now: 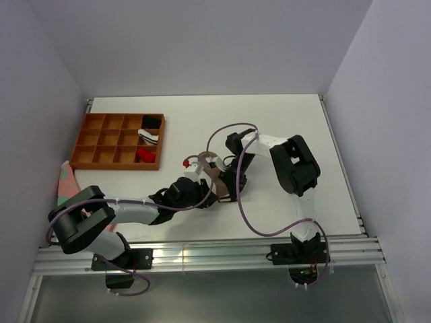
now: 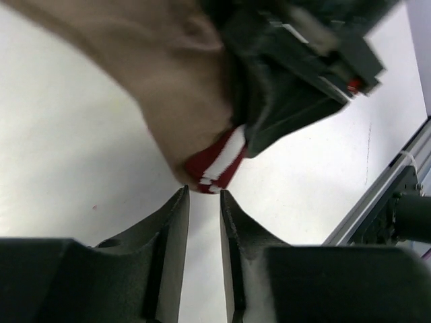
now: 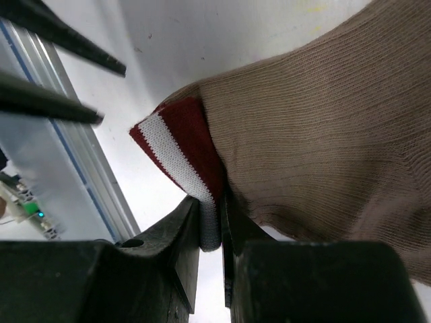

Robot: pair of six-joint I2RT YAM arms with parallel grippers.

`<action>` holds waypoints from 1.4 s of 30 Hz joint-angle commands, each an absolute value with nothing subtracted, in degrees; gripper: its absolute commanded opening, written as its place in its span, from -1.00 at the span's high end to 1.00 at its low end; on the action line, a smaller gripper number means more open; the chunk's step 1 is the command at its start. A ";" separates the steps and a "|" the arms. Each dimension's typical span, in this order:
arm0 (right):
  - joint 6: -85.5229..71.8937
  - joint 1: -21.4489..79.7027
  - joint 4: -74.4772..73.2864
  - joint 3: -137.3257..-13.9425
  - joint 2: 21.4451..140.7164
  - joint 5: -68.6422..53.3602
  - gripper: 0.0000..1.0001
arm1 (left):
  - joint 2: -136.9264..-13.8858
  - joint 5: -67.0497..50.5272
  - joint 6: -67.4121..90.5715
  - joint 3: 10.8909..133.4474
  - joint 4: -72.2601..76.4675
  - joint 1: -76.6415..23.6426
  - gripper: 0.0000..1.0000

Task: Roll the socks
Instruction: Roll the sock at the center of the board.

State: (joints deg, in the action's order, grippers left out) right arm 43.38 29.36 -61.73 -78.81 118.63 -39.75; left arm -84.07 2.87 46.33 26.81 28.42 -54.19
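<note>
The right gripper (image 3: 209, 205) is squeezed tight on the red-and-white striped cuff (image 3: 176, 145) of the tan sock (image 3: 323, 121). The rest of the sock spreads out in front of it and to its right on the white table (image 3: 168, 47). The left gripper (image 2: 204, 196) has a small gap between its fingers with nothing in it, and the same cuff sits right at its fingertips.
</note>
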 commanded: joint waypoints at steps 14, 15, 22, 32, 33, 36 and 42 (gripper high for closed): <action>43.86 29.18 -70.31 -85.78 122.60 -40.34 0.66 | -88.68 -2.28 30.50 31.46 38.32 -55.11 0.18; 43.77 29.18 -70.40 -85.87 122.69 -40.34 0.66 | -89.12 -2.55 30.32 31.81 38.15 -55.11 0.18; 43.59 29.18 -70.75 -86.22 122.78 -40.17 0.66 | -93.42 -4.57 30.32 33.05 39.11 -55.11 0.17; 43.51 29.18 -69.96 -85.52 122.70 -40.17 0.65 | -97.47 -6.59 32.87 34.01 40.35 -55.11 0.31; 43.42 29.18 -69.87 -85.60 122.78 -39.99 0.64 | -97.64 -6.77 33.05 34.10 40.17 -55.11 0.35; 42.37 29.18 -68.65 -85.26 122.52 -40.17 0.59 | -98.35 -7.38 34.18 33.93 40.34 -55.11 0.69; 37.98 29.09 -63.11 -83.32 120.24 -39.99 0.26 | -100.28 -8.44 37.08 33.14 40.43 -55.11 0.99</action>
State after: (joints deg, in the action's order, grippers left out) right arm 40.69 29.36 -67.29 -83.83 122.76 -39.55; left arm -98.80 -6.22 34.85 32.93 39.33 -54.85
